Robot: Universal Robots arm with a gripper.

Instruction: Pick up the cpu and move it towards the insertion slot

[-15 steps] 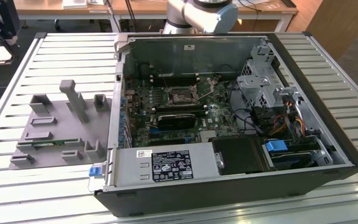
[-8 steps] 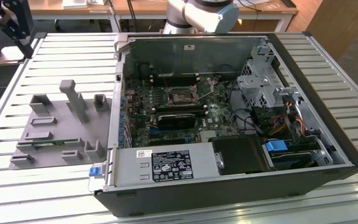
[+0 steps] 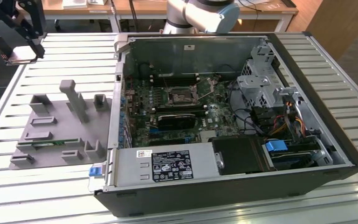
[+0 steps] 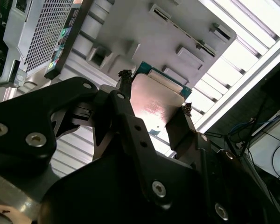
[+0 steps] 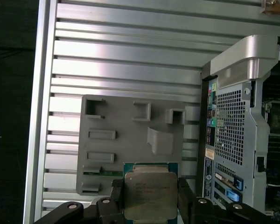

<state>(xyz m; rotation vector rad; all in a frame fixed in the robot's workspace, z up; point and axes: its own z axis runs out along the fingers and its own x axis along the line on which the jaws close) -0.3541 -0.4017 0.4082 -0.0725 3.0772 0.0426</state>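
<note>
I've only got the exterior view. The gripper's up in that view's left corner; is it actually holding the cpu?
Observer: Yes. In the first wrist view the cpu is clamped in the gripper, metal top facing the camera.
Operator: Gripped how?
Observer: In the second wrist view, two fingers press on opposite edges of it.
Operator: What's beyond it in the first wrist view?
Observer: The grey fixture tray, and beside that the computer case's perforated rear panel.
</note>
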